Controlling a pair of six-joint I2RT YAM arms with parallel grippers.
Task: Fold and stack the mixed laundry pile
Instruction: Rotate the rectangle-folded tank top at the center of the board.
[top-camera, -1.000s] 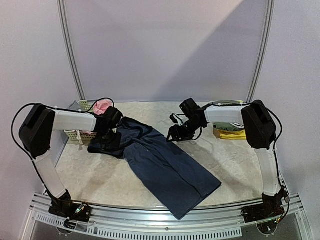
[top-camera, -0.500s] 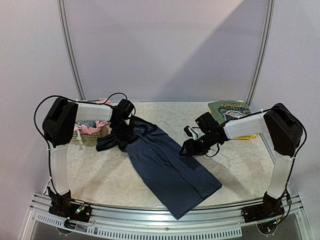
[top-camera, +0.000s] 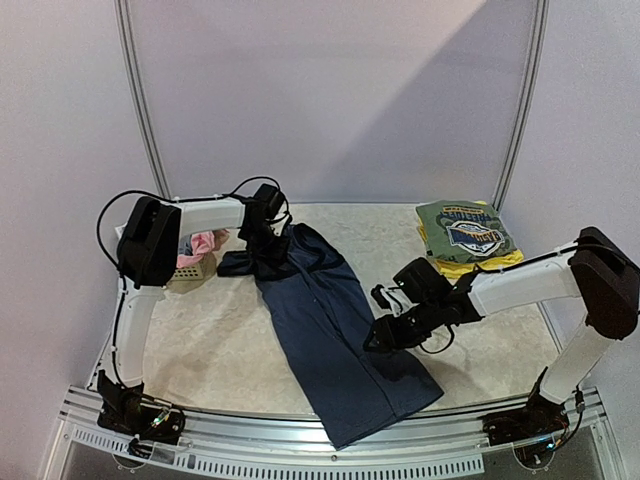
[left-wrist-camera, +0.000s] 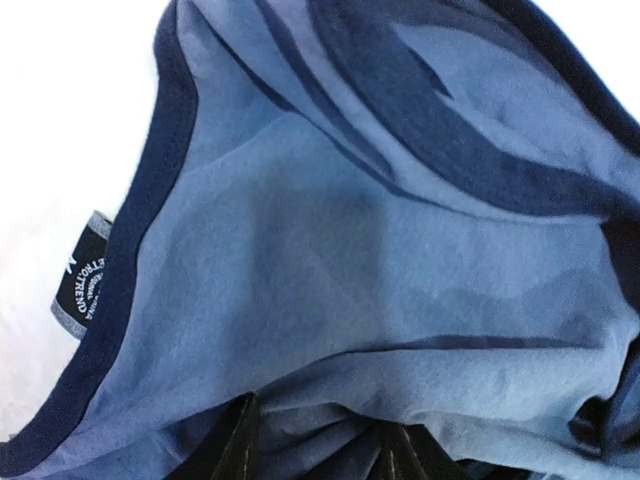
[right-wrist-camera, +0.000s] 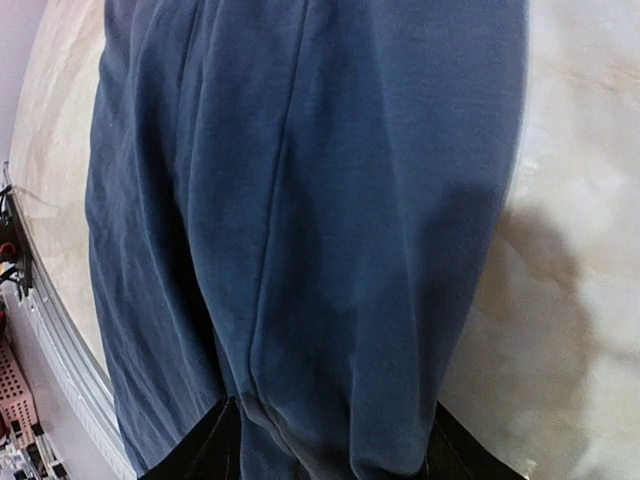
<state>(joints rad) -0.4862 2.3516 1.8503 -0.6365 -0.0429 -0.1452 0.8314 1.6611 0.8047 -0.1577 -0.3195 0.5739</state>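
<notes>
— Across the middle of the top view, what is lying on the table (top-camera: 200, 335)?

— That is the navy dress (top-camera: 335, 340). It is stretching from upper left of centre down to the lower middle of the frame. Most of it is lying flat, while its far end is crumpling into a dark bunch.

— What is the left gripper (top-camera: 265, 243) doing?

— It is sitting on that bunched far end. In its wrist view the thin blue cloth is gathering in folds between the two dark fingers (left-wrist-camera: 232, 455), but it is not pinching the dress. A darker bound hem is curving down the left of that frame, carrying a small woven label (left-wrist-camera: 88, 282).

— And the right gripper (top-camera: 385, 338)?

— It is pressing at the dress's right edge, right of centre. Its fingers are standing either side of the cloth with a seam running down between them. I cannot tell whether they are clamping it or only straddling it.

— Where is the other laundry sitting?

— A pink piece (top-camera: 205, 242) is poking out of the pale basket (top-camera: 190, 270) at middle left, just beside the bunched end. At upper right a folded green tee (top-camera: 462, 228) with a printed badge is resting on a yellow piece (top-camera: 460, 268), well apart from the dress.
</notes>
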